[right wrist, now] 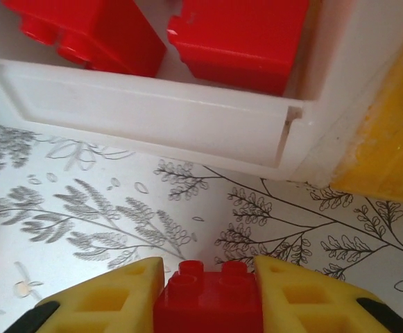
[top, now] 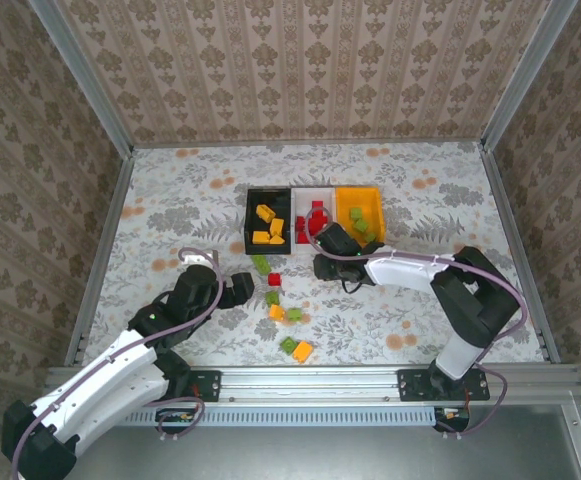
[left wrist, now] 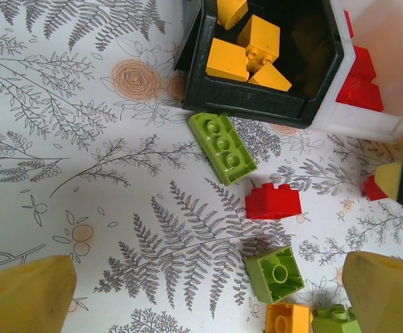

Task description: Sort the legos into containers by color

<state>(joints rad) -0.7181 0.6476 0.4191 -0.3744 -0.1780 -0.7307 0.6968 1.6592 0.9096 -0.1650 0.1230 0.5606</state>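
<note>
A fern-printed desk [top: 190, 200] stood between wallpapered walls [top: 300, 60]. The right jaws were clamped on a red lego [right wrist: 204, 295], studs pointing ahead at the white container [right wrist: 152, 114] just beyond, its long axis seemingly running finger to finger. The left jaws gaped wide above a slanted green lego [left wrist: 223, 147]

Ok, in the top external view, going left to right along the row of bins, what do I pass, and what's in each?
black bin with orange-yellow bricks → white bin with red bricks → orange-yellow bin with green bricks
</note>
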